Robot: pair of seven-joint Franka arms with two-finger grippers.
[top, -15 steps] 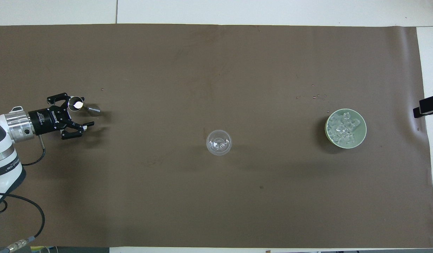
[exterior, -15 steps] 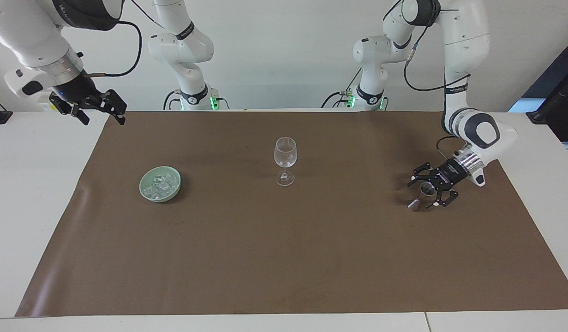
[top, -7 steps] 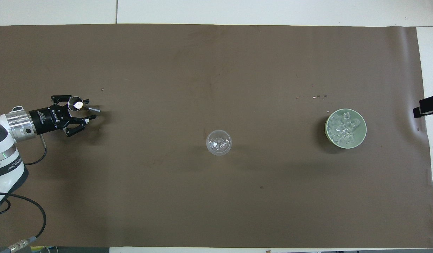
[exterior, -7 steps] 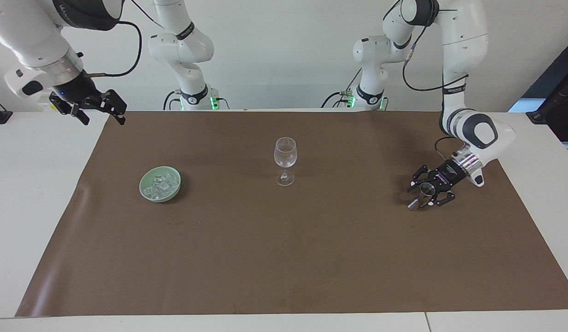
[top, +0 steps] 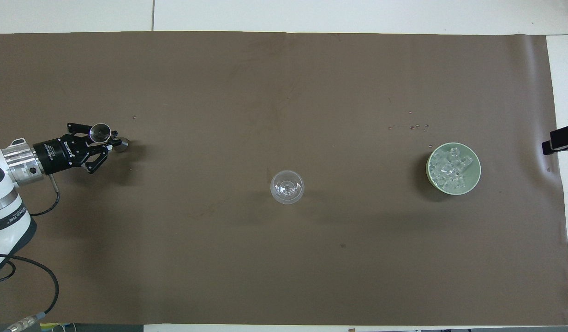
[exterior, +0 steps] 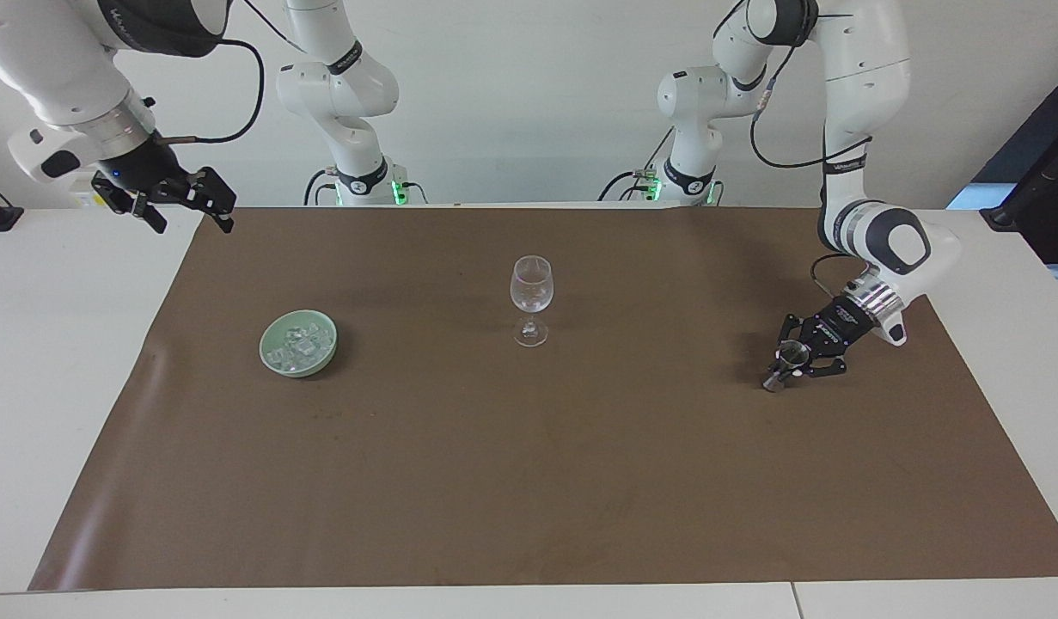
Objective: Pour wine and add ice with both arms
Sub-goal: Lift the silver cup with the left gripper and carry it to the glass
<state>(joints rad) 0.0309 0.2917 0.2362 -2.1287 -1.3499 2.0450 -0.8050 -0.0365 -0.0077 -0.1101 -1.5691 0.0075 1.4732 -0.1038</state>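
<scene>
The wine glass (exterior: 530, 299) is standing upright and empty in the middle of the brown mat (exterior: 529, 481) covering the counter (exterior: 56, 344).

Toward the left arm's end of the counter from the glass, well apart from it, the left tool (exterior: 796, 361) is sitting low at the mat with its fingers pinched together on a small metal measuring cup (exterior: 785, 358). In the overhead view the cup's round mouth (top: 100, 133) is showing beside the tool's fingers. I cannot tell whether the cup is resting on the mat or just off it.

Toward the right arm's end of the counter from the glass, well apart and about level with it, the pale green dish (exterior: 298, 343) is sitting on the mat. The ice (exterior: 301, 347) is lying heaped inside it, a pile of small clear cubes.

The right tool (exterior: 187, 209) is hanging high in the air over the middle of the mat's edge at its own end, fingers spread wide and gripping nothing, waiting.
</scene>
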